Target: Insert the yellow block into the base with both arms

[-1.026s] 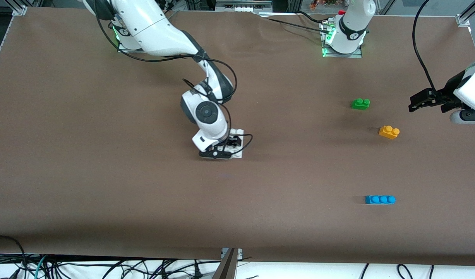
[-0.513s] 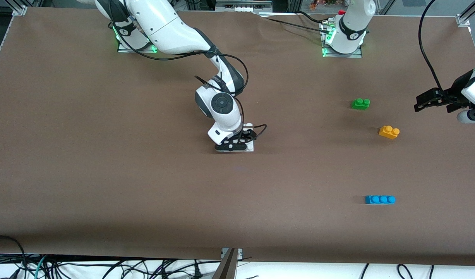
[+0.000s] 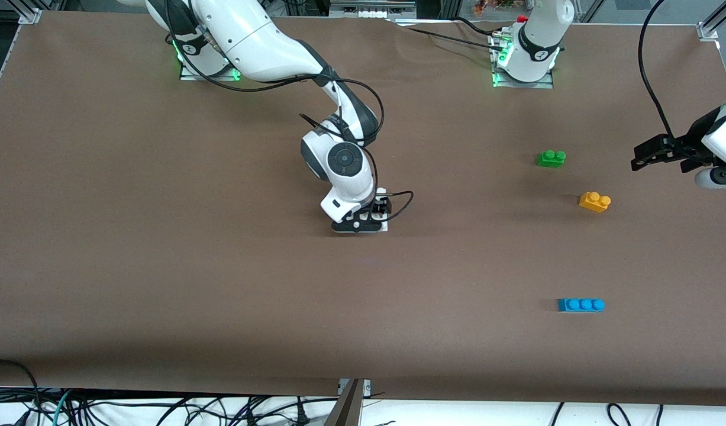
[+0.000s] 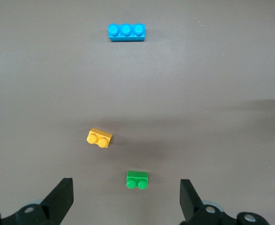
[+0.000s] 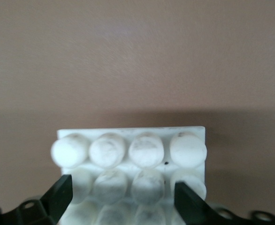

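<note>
While the long blue three-stud plastic brick [image 3: 580, 305] lies nearest the camera, the right tool [image 3: 379, 214] is open at the flat white studded plastic base [image 5: 130, 176] mid-worktop. The small orange-yellow two-stud plastic block [image 3: 594, 202] sits untouched; the left tool [image 3: 647, 158] hovers spread nearby.

green brick [image 3: 551, 158], blue brick [image 3: 581, 305] on brown table [image 3: 161, 266].

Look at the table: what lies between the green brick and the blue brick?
The yellow block lies between the green brick and the blue brick, a little off their line. Both the front view and the left wrist view show it.
</note>
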Motion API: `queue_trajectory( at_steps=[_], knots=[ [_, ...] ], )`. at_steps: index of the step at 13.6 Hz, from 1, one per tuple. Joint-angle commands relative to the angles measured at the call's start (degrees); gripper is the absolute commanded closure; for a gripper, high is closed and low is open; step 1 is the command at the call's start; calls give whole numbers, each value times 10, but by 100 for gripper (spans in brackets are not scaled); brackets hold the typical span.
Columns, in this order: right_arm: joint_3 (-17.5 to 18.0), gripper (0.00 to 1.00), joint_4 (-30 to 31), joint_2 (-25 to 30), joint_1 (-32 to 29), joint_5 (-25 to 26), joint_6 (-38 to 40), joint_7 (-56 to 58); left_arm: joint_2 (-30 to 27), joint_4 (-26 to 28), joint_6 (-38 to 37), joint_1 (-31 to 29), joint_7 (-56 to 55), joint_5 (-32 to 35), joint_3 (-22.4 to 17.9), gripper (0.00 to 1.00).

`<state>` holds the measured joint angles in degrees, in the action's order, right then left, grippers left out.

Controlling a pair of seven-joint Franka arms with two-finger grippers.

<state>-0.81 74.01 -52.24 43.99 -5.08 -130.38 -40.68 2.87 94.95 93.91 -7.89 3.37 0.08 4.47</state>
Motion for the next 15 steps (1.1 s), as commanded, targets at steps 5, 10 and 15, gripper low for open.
queue_trajectory(
  at_steps=[5, 10, 15],
  knots=[
    [-28, 1, -99, 51, -43, -7, 190, 143, 5, -6, -1, 3, 11, -14, 4, 0],
    [-29, 1, -98, 145, -140, -4, 276, 216, 4, -1, -1, 2, 12, -15, 4, 0],
    [-127, 1, -98, 195, -166, -9, 363, 313, -1, 5, -2, 3, 9, -15, 4, 0]
  ],
)
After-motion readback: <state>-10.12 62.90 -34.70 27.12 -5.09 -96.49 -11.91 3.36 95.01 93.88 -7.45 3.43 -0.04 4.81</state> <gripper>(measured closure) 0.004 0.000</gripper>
